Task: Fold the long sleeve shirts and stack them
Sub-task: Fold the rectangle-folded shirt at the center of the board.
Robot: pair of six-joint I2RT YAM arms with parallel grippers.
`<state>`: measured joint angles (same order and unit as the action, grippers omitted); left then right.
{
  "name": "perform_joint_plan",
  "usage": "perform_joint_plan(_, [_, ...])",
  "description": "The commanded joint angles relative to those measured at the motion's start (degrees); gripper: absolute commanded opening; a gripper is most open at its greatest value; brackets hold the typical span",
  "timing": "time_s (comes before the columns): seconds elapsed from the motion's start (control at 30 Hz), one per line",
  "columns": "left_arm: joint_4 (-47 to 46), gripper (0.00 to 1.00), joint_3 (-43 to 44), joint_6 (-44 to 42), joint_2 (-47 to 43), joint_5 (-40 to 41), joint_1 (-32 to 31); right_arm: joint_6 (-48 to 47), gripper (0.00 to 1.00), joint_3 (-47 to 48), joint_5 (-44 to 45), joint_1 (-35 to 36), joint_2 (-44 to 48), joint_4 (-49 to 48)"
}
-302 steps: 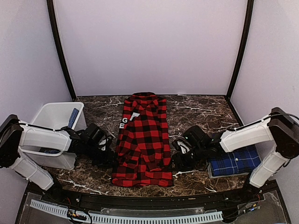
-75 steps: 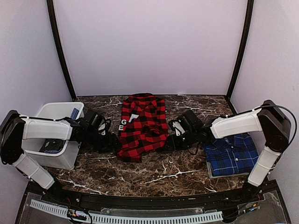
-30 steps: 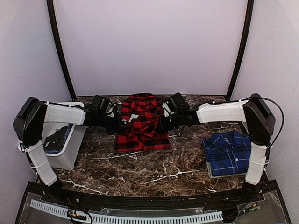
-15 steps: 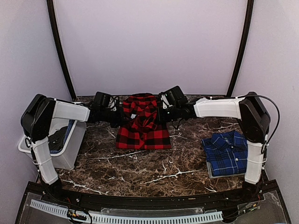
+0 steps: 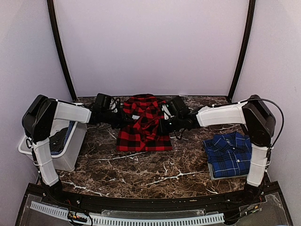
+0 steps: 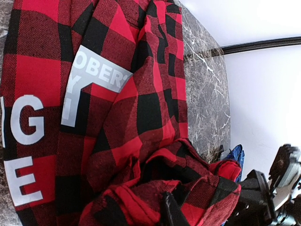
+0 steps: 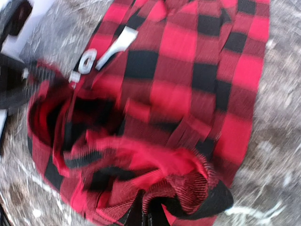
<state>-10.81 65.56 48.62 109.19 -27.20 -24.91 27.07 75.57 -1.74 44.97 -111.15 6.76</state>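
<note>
shirt (image 5: 143, 128) centre, second shirt (image 5: 230, 153) right, bin (image 5: 75, 147) left

A fixed camera, high at the near edge of the table (image 5: 155, 169), looks down across all of it. Two wrist cameras sit very close over the red shirt (image 6: 141, 108), facing it from opposite sides; all three views share it.

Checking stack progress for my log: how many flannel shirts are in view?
2. The red-and-black checked flannel shirt lies centre-back; the blue-and-navy plaid flannel shirt lies folded at the right. The white plastic bin at left holds dark fabric, possibly more.
</note>
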Motion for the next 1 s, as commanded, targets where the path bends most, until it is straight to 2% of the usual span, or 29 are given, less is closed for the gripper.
perform_joint_plan(0.0, [-1.71,0.17,-1.21,-1.14,-1.05,-0.45,0.38,1.06,0.0,-5.77,-0.46,3.71,4.05,-5.59])
perform_joint_plan(0.13, [-2.7,0.15,-1.81,-1.02,-0.66,-0.91,0.38,2.66,0.0,-11.36,-2.1,4.94,4.54,-10.28])
perform_joint_plan(0.27, [-2.9,0.13,-2.08,-0.94,-0.02,-1.1,0.38,3.8,0.0,-11.79,-1.75,4.84,2.66,-10.46])
perform_joint_plan(0.47, [-3.04,0.13,-1.54,-1.09,0.27,-0.7,0.38,3.35,0.0,-5.85,-1.32,1.89,-0.41,-8.67])
perform_joint_plan(0.63, [-2.53,0.14,0.7,-1.64,0.97,1.41,0.38,2.67,0.0,3.75,-2.57,-2.57,-6.14,-4.91])
perform_joint_plan(0.7, [-2.02,0.18,1.91,-1.93,1.43,1.95,0.38,2.74,0.06,7.74,-3.51,-4.38,-8.42,-3.11])
perform_joint_plan(0.73, [-1.39,0.25,2.7,-2.34,1.49,2.23,0.38,2.73,0.15,9.91,-4.2,-5.39,-9.33,-2.46])
perform_joint_plan(0.77, [-1.05,0.33,3.11,-2.67,1.54,2.81,0.38,2.63,0.19,10.91,-5.09,-5.92,-10.02,-1.91])
perform_joint_plan(0.8, [-0.2,0.36,3.99,-3.41,1.5,3.18,0.38,2.43,0.26,12.52,-5.64,-6.35,-10.39,-1.13])
perform_joint_plan(0.97, [3.85,0.55,7.85,-6.75,0.44,6.33,0.38,0.28,0.48,15.12,-5.73,-7.23,-8.95,1.53])
